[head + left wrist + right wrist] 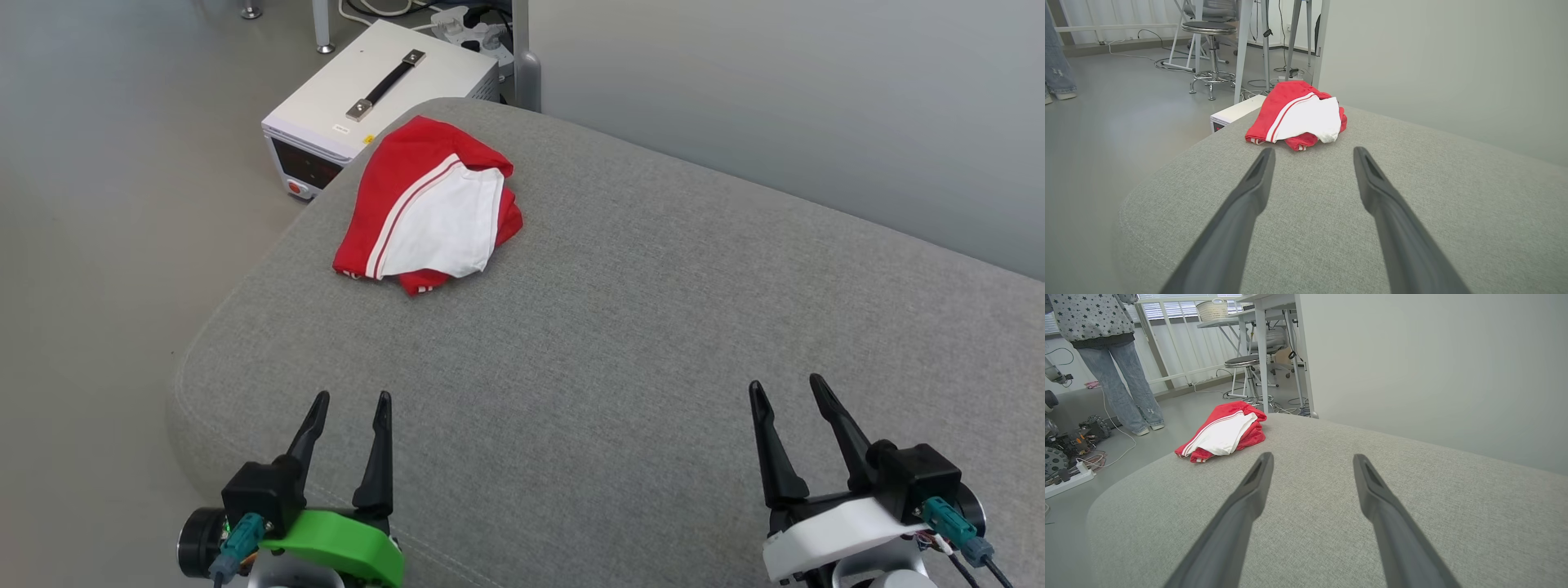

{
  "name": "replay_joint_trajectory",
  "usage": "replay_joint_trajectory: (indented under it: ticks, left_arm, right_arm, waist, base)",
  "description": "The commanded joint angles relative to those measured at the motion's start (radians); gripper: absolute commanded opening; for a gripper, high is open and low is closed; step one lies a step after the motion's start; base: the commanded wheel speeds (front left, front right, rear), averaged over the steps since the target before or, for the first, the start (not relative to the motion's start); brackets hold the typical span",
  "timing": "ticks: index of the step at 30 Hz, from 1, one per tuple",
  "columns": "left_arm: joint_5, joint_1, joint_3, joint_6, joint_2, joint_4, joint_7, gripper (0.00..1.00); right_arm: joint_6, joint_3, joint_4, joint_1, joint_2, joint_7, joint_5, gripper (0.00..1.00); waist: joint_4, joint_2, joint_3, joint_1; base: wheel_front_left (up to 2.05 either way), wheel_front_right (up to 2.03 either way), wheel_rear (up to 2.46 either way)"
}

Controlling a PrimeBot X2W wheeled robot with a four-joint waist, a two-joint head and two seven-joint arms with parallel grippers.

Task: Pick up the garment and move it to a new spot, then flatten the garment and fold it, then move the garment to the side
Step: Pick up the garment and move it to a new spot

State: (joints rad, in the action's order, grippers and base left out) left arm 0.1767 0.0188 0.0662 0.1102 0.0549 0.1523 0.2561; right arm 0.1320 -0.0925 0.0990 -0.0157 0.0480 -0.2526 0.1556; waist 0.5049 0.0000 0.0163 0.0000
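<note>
The garment (429, 208) is a red shirt with a white sleeve and striped trim, bunched in a heap near the far left corner of the grey cushioned surface (620, 327). It also lies ahead of the fingers in the left wrist view (1298, 116) and to the left in the right wrist view (1222, 430). My left gripper (353, 398) hovers open at the near left edge, well short of the garment. Over the near right, my right gripper (788, 382) is open too, with nothing between its fingers.
A white equipment box (375, 102) with a black handle stands on the floor just beyond the garment. A pale wall (775, 98) runs along the surface's far right side. A stool (1210, 49), table legs and cables lie beyond. A person (1110, 355) stands on the floor at left.
</note>
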Motion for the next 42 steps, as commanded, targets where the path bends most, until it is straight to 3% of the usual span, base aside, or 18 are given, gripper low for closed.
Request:
replay_joint_trajectory:
  ticks: [1, 8, 11, 14, 18, 20, 24, 30, 36, 42]
  left_arm:
    - [0.009, -0.011, -0.003, -0.004, -0.005, -0.003, 0.006, 1.0]
    - [0.013, -0.066, -0.024, 0.001, -0.005, 0.013, 0.006, 1.0]
    - [0.089, -0.13, -0.055, 0.006, -0.005, 0.029, 0.006, 1.0]
    - [0.087, -0.205, -0.075, 0.013, 0.004, 0.082, 0.006, 1.0]
    - [0.145, -0.35, -0.081, 0.019, 0.069, 0.222, -0.004, 1.0]
    - [0.201, -0.444, -0.055, 0.02, 0.127, 0.27, -0.042, 1.0]
    - [0.346, -0.621, 0.055, 0.02, 0.282, 0.345, -0.201, 1.0]
    - [0.582, -0.804, 0.156, 0.02, 0.448, 0.434, -0.486, 1.0]
    - [0.718, -0.878, 0.207, 0.02, 0.506, 0.513, -0.757, 1.0]
    - [0.764, -0.89, 0.219, 0.009, 0.512, 0.59, -0.902, 1.0]
  right_arm:
    - [-0.001, 0.003, 0.0, 0.012, 0.002, -0.009, -0.004, 1.0]
    - [-0.001, 0.009, -0.016, 0.041, 0.002, -0.009, -0.049, 1.0]
    - [-0.001, 0.009, -0.038, 0.069, 0.002, -0.009, -0.088, 1.0]
    - [-0.001, 0.028, -0.071, 0.102, 0.002, -0.009, -0.117, 1.0]
    - [-0.001, 0.017, -0.114, 0.135, 0.021, -0.009, -0.14, 1.0]
    - [-0.001, 0.017, -0.133, 0.149, 0.036, -0.009, -0.147, 1.0]
    - [-0.001, 0.024, -0.159, 0.176, 0.062, -0.007, -0.157, 1.0]
    - [-0.001, 0.01, -0.192, 0.2, 0.069, -0.007, -0.163, 1.0]
    - [-0.001, -0.001, -0.207, 0.213, 0.063, -0.008, -0.166, 1.0]
    - [-0.001, -0.001, -0.205, 0.21, 0.06, -0.008, -0.172, 1.0]
  waist:
    - [-0.011, 0.0, 0.015, 0.0]
    - [-0.062, 0.0, 0.104, 0.0]
    - [-0.098, 0.0, 0.177, 0.0]
    - [-0.138, 0.0, 0.252, 0.0]
    - [-0.191, 0.0, 0.341, 0.0]
    - [-0.215, 0.0, 0.387, 0.0]
    - [-0.254, 0.0, 0.464, 0.0]
    - [-0.303, 0.0, 0.533, 0.0]
    - [-0.344, 0.0, 0.568, 0.0]
    - [-0.361, 0.0, 0.582, 0.0]
  base:
    - [0.0, 0.0, 0.0]
    - [0.0, 0.0, 0.0]
    - [0.0, 0.0, 0.0]
    - [0.0, 0.0, 0.0]
    - [0.0, 0.0, 0.0]
    - [0.0, 0.0, 0.0]
    - [0.0, 0.0, 0.0]
    - [0.0, 0.0, 0.0]
    - [0.0, 0.0, 0.0]
    - [0.0, 0.0, 0.0]
